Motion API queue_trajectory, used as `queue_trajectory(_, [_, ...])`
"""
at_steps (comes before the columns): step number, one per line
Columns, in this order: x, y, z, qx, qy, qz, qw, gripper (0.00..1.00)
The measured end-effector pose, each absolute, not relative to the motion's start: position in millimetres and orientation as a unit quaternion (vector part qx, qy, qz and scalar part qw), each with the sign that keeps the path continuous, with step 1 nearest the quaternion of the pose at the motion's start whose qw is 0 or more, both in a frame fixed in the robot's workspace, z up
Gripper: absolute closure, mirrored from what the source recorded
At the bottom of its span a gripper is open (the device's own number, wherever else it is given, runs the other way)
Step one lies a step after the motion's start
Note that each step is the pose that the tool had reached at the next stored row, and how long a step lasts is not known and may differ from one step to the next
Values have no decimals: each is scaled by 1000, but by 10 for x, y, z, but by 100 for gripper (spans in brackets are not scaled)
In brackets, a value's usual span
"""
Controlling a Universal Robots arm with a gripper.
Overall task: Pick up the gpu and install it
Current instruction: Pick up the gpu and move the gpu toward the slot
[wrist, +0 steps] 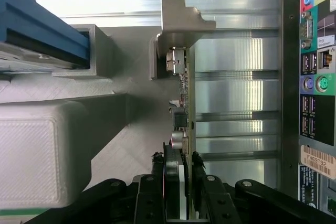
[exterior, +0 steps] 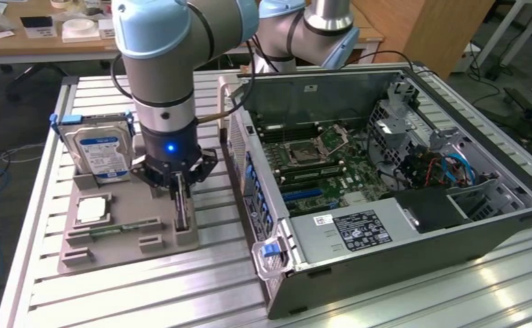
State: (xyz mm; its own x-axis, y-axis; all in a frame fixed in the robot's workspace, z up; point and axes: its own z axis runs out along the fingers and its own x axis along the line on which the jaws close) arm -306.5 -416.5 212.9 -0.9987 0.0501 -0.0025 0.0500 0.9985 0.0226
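Note:
The gpu point(exterior: 182, 213) stands on edge in a slot of the grey holder tray point(exterior: 124, 249), to the exterior view's left of the open computer case point(exterior: 402, 225). In the wrist view the gpu point(wrist: 184, 98) appears edge-on, its silver end bracket point(wrist: 181, 17) at the far end. My gripper point(exterior: 180, 184) hangs straight down over the card. Its black fingers point(wrist: 169, 169) sit on both faces of the card, and my gripper point(wrist: 182, 174) is shut on it. The card's lower edge rests in the holder.
A silver hard drive point(exterior: 102, 154) with a blue-white label stands at the tray's back. A processor point(exterior: 93, 208) and a memory stick point(exterior: 110, 231) lie on the tray. The case lies open with its motherboard point(exterior: 320, 160) exposed; its rear port panel point(wrist: 315, 77) is close beside the card.

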Motion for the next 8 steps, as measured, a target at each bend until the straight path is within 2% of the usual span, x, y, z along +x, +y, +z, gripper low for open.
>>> queue_trajectory(8, [-3057, -4164, 2130, 25, 1000, 13, -2, 69])
